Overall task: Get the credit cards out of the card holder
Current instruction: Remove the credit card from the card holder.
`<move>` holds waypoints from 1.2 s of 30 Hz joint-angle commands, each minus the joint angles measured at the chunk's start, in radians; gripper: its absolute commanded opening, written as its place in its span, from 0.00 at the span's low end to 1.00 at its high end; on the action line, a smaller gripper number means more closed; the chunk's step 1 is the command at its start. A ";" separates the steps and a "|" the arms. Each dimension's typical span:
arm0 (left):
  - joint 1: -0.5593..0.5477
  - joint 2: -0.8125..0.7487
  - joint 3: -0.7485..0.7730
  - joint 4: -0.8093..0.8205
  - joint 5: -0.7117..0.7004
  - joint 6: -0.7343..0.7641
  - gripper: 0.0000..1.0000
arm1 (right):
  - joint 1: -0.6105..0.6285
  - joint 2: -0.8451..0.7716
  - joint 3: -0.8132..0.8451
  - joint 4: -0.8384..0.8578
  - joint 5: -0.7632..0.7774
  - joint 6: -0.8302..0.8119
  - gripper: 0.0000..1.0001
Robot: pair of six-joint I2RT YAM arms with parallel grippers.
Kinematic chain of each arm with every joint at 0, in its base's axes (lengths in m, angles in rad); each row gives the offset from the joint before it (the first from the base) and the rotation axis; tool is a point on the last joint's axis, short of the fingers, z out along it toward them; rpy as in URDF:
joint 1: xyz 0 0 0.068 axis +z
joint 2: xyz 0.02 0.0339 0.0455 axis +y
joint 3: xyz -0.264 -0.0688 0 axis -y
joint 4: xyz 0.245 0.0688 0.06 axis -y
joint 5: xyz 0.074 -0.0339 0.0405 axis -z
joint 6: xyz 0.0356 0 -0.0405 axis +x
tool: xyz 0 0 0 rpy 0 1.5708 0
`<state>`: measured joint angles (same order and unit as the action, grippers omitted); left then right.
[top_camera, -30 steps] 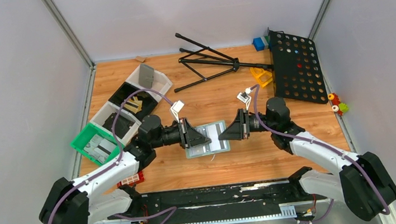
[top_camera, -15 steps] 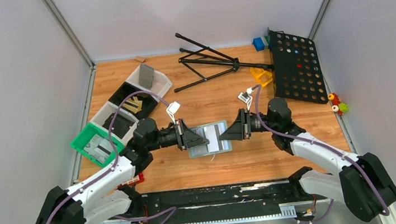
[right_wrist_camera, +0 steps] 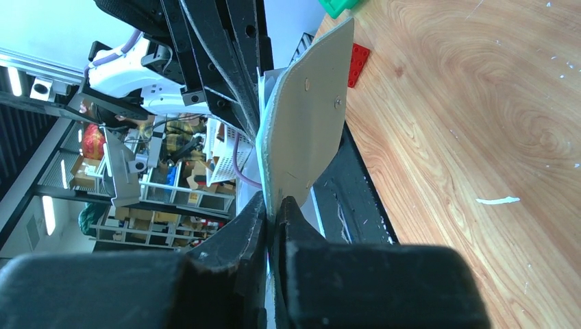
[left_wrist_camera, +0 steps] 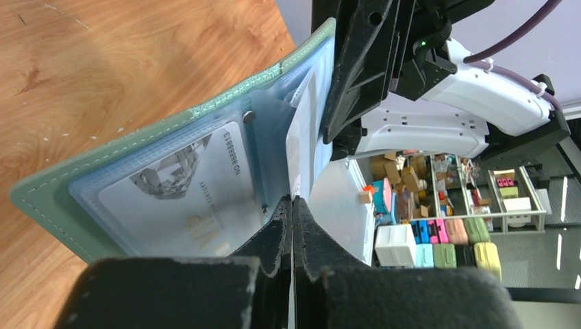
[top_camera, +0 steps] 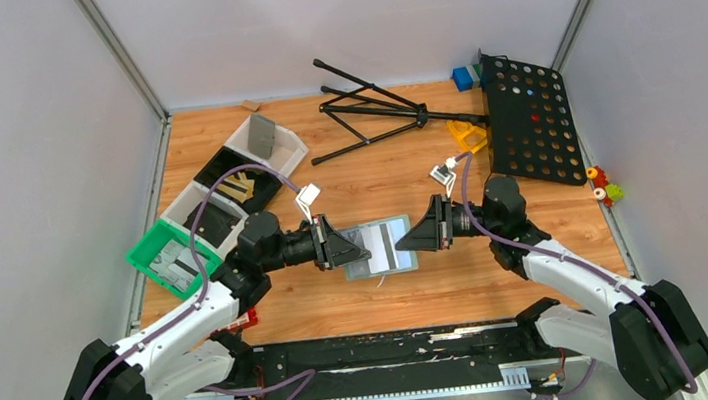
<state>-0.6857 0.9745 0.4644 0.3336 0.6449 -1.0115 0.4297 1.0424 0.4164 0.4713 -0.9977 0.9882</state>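
As only wrist views show, left gripper (left_wrist_camera: 292, 203) pinches card (left_wrist_camera: 299, 140), right gripper (right_wrist_camera: 274, 205) clamps holder (right_wrist_camera: 305, 130).

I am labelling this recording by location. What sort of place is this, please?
Most likely a robotics laboratory test cell. A pale wooden tabletop is boxed in by plain grey wall panels on metal posts, and the left wrist view shows storage shelves with coloured plastic boxes behind.

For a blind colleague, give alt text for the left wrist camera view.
An open grey-green card holder hangs above a wooden table, a credit card showing in its clear sleeve. The left gripper's closed jaws pinch its inner edge; the right gripper clamps the far cover.
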 commanded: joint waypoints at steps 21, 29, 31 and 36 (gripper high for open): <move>0.010 0.046 -0.007 0.152 0.028 -0.037 0.00 | -0.018 -0.019 0.000 0.068 -0.005 0.050 0.00; 0.060 -0.016 -0.033 0.096 0.042 -0.024 0.00 | -0.048 -0.032 -0.015 0.046 -0.014 0.036 0.00; 0.062 -0.019 -0.032 0.092 0.043 -0.022 0.00 | -0.048 -0.033 -0.014 0.050 -0.013 0.039 0.00; 0.088 -0.041 -0.026 0.035 0.041 0.003 0.00 | -0.054 -0.041 0.001 -0.002 -0.006 0.014 0.00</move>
<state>-0.6224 0.9691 0.4335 0.4126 0.6800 -1.0584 0.3843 1.0267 0.4046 0.4965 -1.0077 1.0401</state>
